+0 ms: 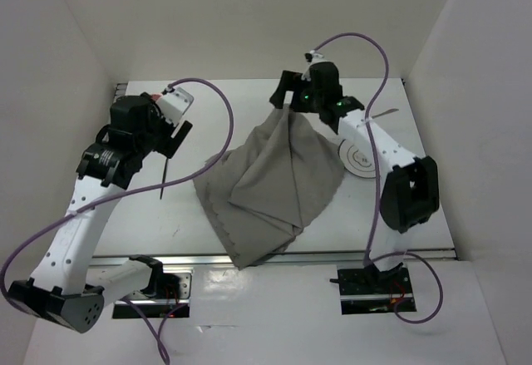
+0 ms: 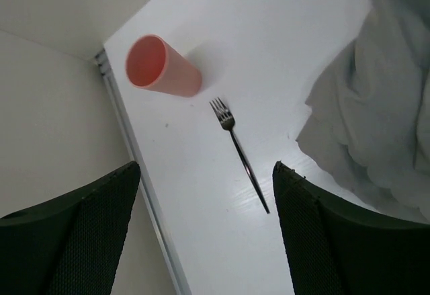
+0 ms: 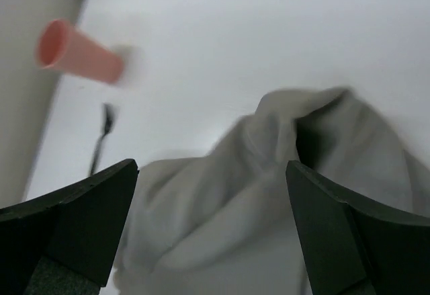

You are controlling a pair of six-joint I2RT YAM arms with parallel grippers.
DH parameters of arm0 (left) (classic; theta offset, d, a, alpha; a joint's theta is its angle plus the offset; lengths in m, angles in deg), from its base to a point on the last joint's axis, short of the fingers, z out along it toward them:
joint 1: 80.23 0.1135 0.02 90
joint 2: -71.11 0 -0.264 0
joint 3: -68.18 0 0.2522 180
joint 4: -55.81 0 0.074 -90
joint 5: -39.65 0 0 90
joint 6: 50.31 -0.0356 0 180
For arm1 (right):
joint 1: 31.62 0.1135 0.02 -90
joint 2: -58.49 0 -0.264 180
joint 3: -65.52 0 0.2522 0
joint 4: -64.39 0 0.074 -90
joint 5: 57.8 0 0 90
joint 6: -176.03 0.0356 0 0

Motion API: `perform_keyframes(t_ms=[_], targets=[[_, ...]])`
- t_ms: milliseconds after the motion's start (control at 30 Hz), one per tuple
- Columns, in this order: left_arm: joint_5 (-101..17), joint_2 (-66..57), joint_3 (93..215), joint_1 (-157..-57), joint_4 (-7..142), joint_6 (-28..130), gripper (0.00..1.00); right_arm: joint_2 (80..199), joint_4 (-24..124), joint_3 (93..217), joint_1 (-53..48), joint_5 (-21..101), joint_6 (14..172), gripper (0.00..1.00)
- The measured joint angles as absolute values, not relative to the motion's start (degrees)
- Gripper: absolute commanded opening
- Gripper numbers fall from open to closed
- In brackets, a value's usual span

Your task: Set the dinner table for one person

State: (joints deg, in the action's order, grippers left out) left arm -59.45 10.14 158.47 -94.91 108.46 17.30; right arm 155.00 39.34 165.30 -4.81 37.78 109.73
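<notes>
The white dinner table (image 1: pixel 166 224) carries a crumpled grey cloth mat (image 1: pixel 270 178) in its middle, bunched into a peak at its far end. My right gripper (image 1: pixel 283 97) hovers over that peak, jaws open, and the cloth (image 3: pixel 269 194) lies below and between the fingers, blurred. My left gripper (image 1: pixel 173 139) is open and empty above a metal fork (image 1: pixel 166 178). In the left wrist view the fork (image 2: pixel 238 154) lies ahead of the gripper (image 2: pixel 205 174), with a pink cup (image 2: pixel 161 66) standing upright beyond it.
A white plate (image 1: pixel 359 159) sits right of the cloth, partly under the right arm. A thin utensil (image 1: pixel 382 114) lies behind it. White walls enclose the table on three sides. A metal rail (image 2: pixel 134 154) runs along the left edge.
</notes>
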Motion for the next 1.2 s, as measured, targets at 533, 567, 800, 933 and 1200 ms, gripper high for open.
perform_keyframes(t_ms=[533, 567, 800, 933, 1200], targets=[[-48.92, 1.12, 147.46, -98.91, 115.65, 15.57, 0.87, 144.36, 29.24, 148.03, -11.89, 43.97, 103.85, 0.99], [-49.44, 0.24, 145.71, -98.91, 114.56, 15.62, 0.87, 144.27, 29.33, 146.98, -11.89, 44.30, 103.65, 0.99], [-50.20, -12.17, 144.42, -98.23, 107.41, 17.43, 0.88, 150.56, 28.63, 145.48, -2.58, 43.38, 101.58, 0.99], [-44.98, -17.31, 146.23, -96.59, 103.85, 20.69, 0.89, 155.24, 29.33, 146.88, 5.27, 40.32, 101.58, 0.99], [-32.96, -29.99, 152.98, -86.19, 101.27, 27.03, 0.84, 155.48, 40.17, 141.02, 18.82, 26.24, 101.97, 0.98]])
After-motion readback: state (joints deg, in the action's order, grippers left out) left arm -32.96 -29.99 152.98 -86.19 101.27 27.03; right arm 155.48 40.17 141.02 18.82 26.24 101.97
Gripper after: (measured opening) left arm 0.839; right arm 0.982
